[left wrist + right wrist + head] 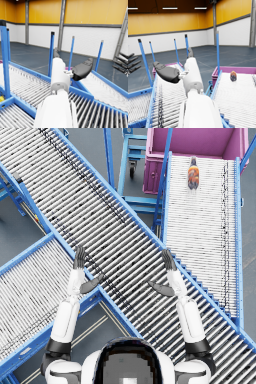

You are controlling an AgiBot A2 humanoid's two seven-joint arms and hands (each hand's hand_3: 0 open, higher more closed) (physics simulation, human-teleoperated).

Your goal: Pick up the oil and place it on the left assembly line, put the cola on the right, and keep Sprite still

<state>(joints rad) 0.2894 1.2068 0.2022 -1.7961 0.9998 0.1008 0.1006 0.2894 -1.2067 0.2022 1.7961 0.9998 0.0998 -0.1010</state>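
Even, bright rendered light; low-resolution frames, ceiling strip lights glowing.

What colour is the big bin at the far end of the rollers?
The bin is pinkish purple; the head view shows it best.

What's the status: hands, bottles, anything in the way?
Left hand open, empty. Right hand open, empty, both over the middle conveyor. One orange-brown bottle on the right conveyor, near the purple bin, untouched. No obstacle seen near the hands.
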